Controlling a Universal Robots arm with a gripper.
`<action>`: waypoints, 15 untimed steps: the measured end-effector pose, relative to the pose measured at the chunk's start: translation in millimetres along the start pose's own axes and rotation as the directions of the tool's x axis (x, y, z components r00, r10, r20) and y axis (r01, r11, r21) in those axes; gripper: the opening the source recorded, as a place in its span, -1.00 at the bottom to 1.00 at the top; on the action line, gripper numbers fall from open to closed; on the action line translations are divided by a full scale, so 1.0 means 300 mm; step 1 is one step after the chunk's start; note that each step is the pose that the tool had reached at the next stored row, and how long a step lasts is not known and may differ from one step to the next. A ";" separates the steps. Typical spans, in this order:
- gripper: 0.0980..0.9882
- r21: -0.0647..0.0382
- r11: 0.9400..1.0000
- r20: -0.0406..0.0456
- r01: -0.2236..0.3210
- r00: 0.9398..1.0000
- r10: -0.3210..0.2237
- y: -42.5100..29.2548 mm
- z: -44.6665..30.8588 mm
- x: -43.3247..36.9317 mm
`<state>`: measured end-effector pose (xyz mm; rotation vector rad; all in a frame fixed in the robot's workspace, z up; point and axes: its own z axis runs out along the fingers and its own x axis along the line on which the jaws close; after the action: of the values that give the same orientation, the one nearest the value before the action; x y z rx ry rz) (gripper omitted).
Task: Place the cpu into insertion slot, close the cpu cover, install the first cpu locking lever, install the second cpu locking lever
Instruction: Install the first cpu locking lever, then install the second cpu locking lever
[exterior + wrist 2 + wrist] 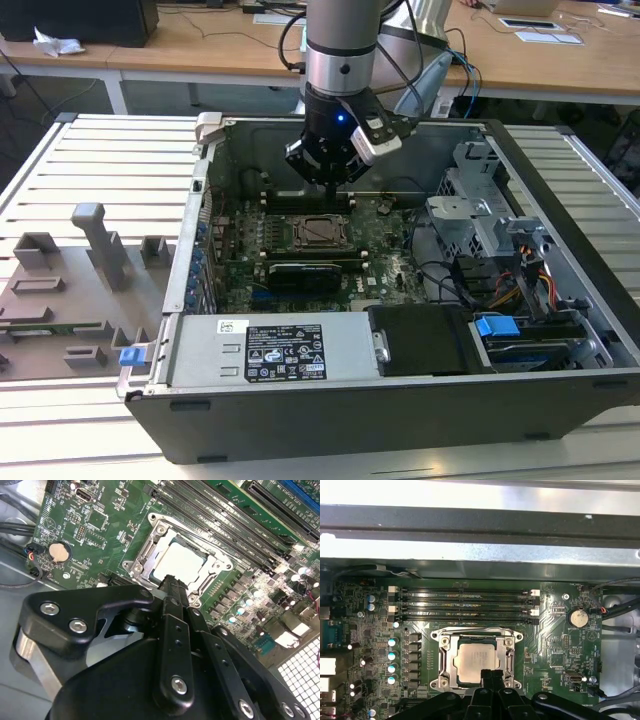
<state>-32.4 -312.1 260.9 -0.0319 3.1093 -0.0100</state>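
Observation:
The cpu (318,231) lies flat in the insertion slot (318,246) on the green motherboard (390,265), inside an open computer case. In both wrist views its pale silver top (476,660) (182,562) shows through the window of the cpu cover (446,655) (210,575), which lies down around it. The slot's silvery rim (476,632) (165,522) frames both. My gripper (325,183) hangs just above the slot's far side. Its black fingertips (491,672) (172,579) are pressed together, shut on nothing, over the chip's edge. I cannot make out how the locking levers stand.
Long black memory slots (465,602) run beside the socket, and a coin battery (577,617) sits near it. The case holds a power supply (270,350), a drive cage (470,215) and loose cables (480,280). A grey fixture tray (70,290) lies at the exterior view's left.

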 end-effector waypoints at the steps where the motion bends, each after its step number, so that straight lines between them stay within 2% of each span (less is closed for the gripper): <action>1: -0.98 0.000 1.000 0.000 0.000 1.000 0.000 0.000 0.000 0.000; 12: -0.98 0.000 1.000 0.000 0.000 1.000 0.000 0.000 -0.001 0.000; 15: -0.98 0.000 1.000 0.000 0.000 1.000 0.000 -0.011 -0.001 0.000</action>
<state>-32.4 -315.5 261.1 -0.0320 3.1093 -0.0101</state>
